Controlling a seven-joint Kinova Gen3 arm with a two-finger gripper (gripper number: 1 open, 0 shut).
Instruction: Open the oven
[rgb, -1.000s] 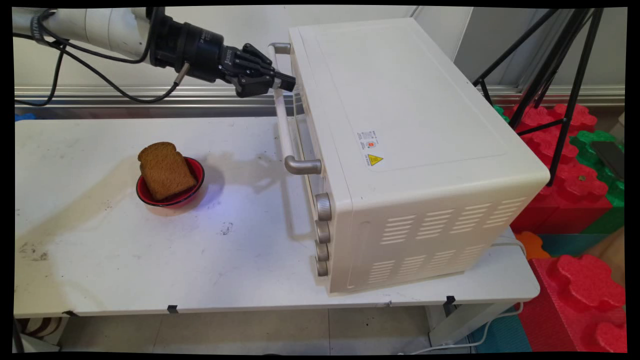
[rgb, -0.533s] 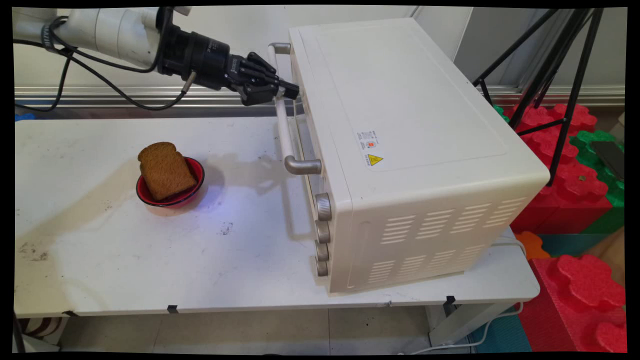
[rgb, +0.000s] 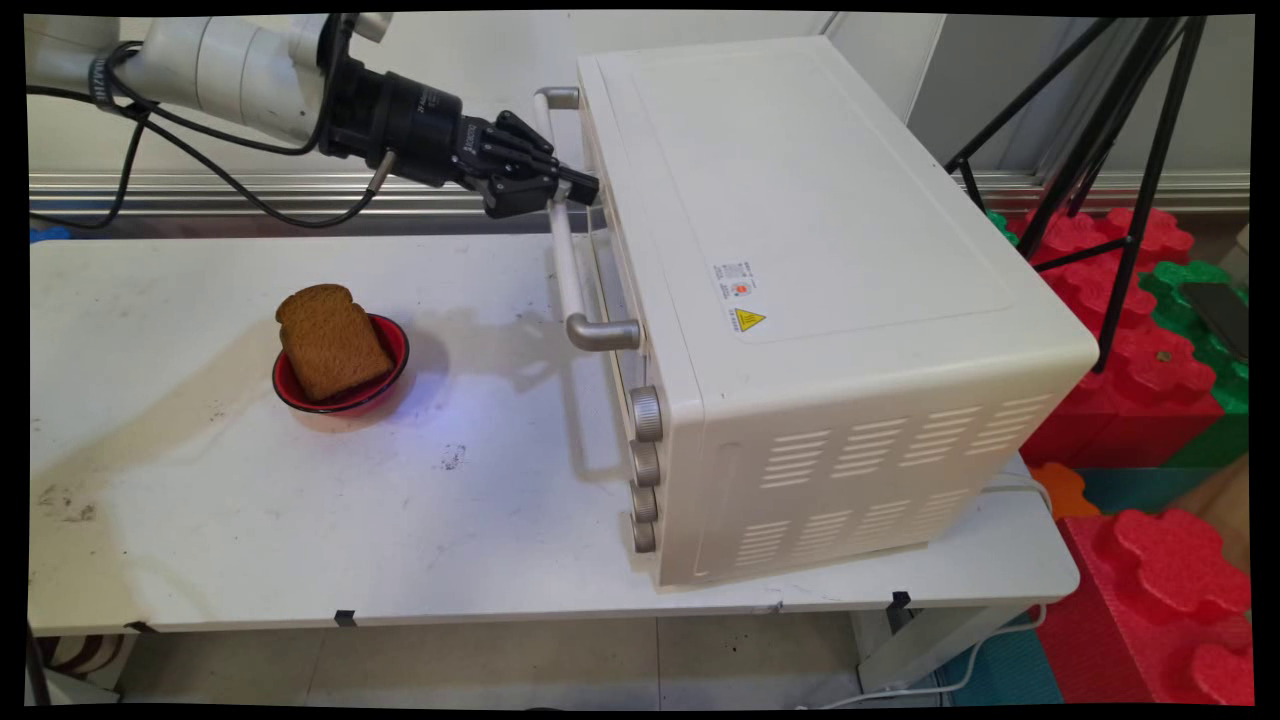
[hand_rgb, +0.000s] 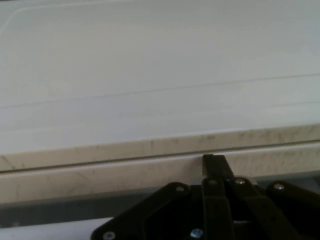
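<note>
The gripper (rgb: 590, 186) is hooked closed over the oven (rgb: 800, 280) door's handle. Bread (rgb: 330, 342) is held in a red bowl (rgb: 392, 340).

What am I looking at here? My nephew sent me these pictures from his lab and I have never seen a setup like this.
This is a white robot arm with a black two-finger gripper on its end, working at a white table. The wide picture comes from a fixed camera above the table's near side. The close picture comes from a camera on the robot's hand, looking along the gripper, so the cream surface filling it is the oven seen from right up close.

On the table stands a cream toaster oven with a long handle on its door and four knobs below. The gripper's fingers are pressed together, holding nothing, with the tips hooked over the handle of the oven door. Further left sits a red bowl with a slice of brown bread leaning in it.
</note>
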